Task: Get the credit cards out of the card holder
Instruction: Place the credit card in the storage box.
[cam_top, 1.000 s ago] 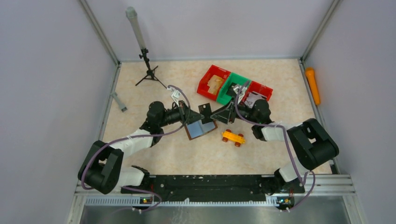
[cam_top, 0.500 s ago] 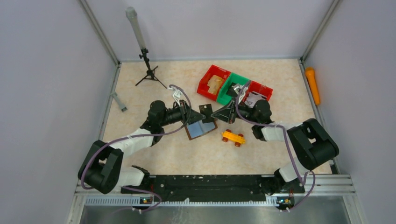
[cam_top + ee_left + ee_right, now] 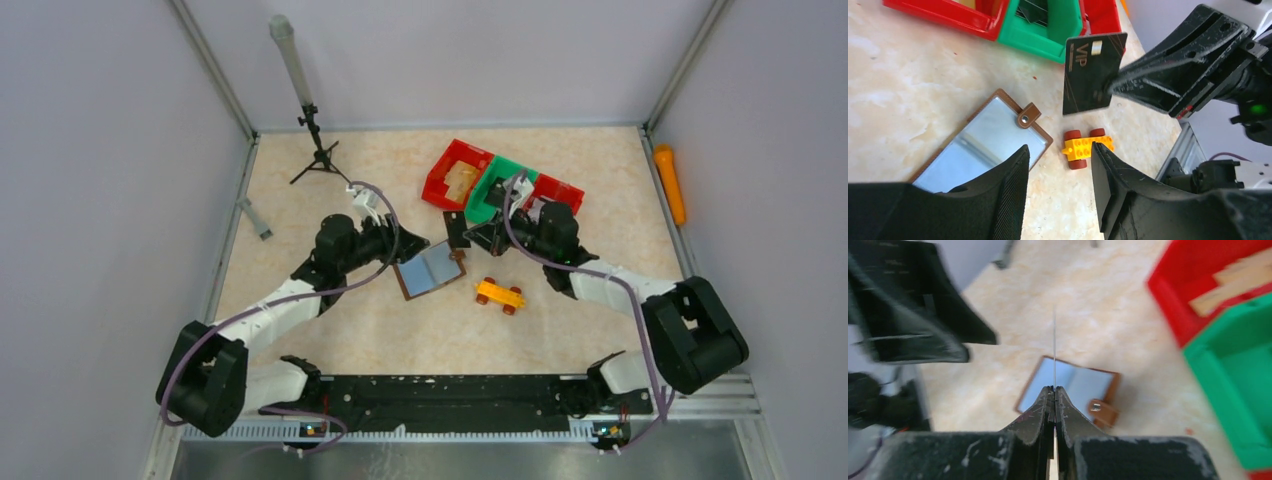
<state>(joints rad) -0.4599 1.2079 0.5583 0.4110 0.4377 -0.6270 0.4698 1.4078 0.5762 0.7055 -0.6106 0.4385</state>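
Note:
The card holder lies open and flat on the table, brown rim and strap, greyish-blue inside. My right gripper is shut on a black credit card marked VIP. It holds the card upright in the air above the holder's far edge. In the right wrist view the card shows edge-on between the closed fingers. My left gripper stands open and empty, just left of the holder and apart from it. I see no other cards.
An orange toy car sits right of the holder. Red, green and red bins stand behind the right gripper. A small tripod is at the back left, and an orange cylinder lies along the right wall.
The right gripper shut on the black card and drew it back toward the bins. The left gripper opened and drew away to the left. The holder now lies flat.

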